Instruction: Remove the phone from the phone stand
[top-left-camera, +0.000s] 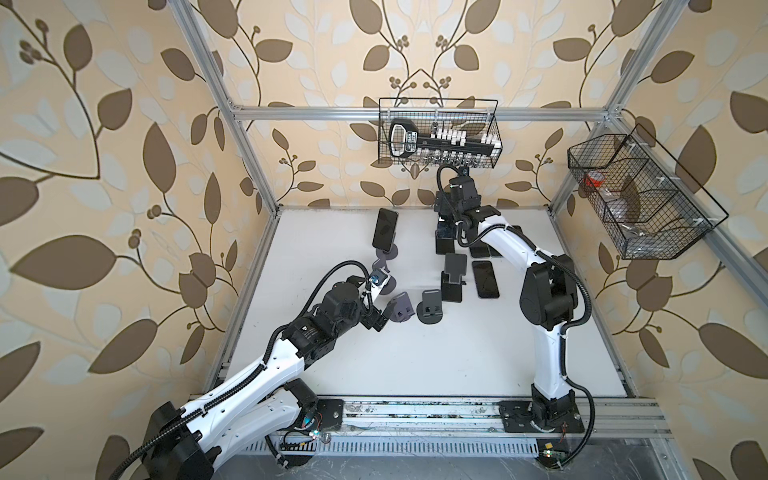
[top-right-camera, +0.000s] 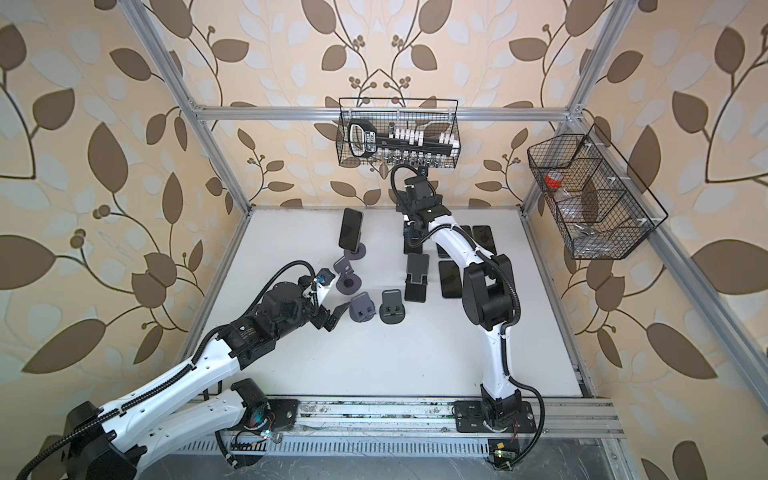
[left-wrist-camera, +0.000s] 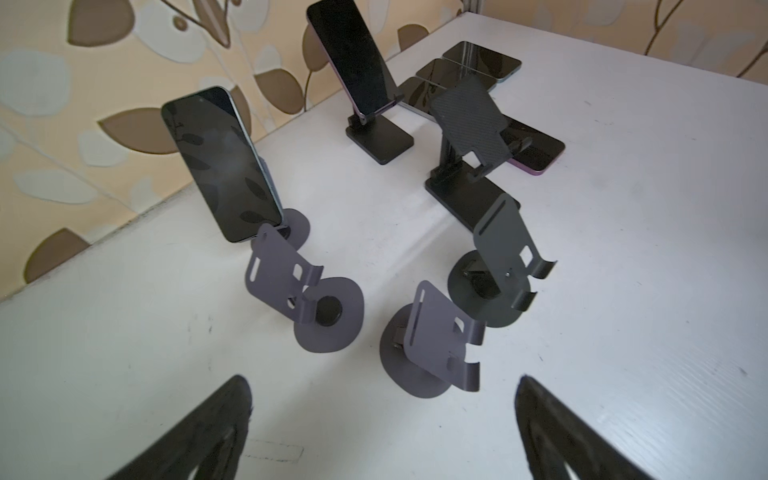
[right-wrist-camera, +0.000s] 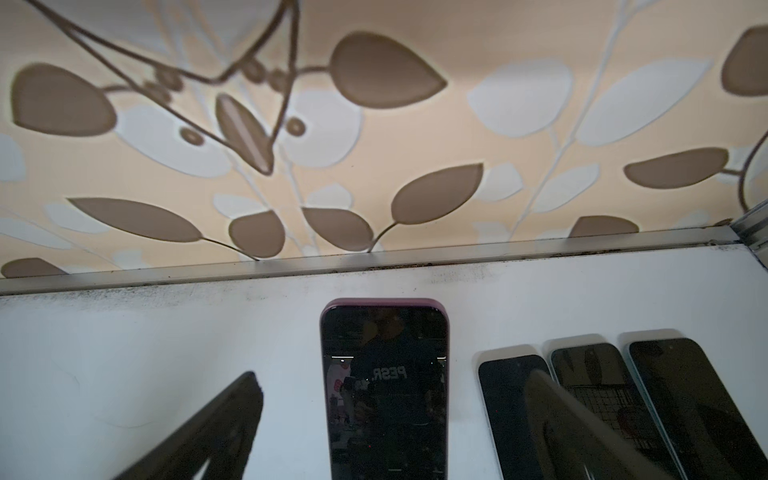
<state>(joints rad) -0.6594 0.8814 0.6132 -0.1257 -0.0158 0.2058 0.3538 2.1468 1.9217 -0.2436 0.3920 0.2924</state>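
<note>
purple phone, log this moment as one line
phase: approach | right gripper: open, straddling purple phone, no grip | phone: on black stand | left gripper: open, beside grey stand

The only lettering that can be read is "PESR.", in pale capitals. It appears in a reflection on the dark screen of the purple-edged phone (right-wrist-camera: 384, 386), which stands at the far middle of the table (right-wrist-camera: 124, 353). In both top views, a black tool rack (top-left-camera: 440, 141) in the wire basket (top-left-camera: 436, 99) hanging at the far side bears a white label (top-left-camera: 409, 139), too small to read.
</note>
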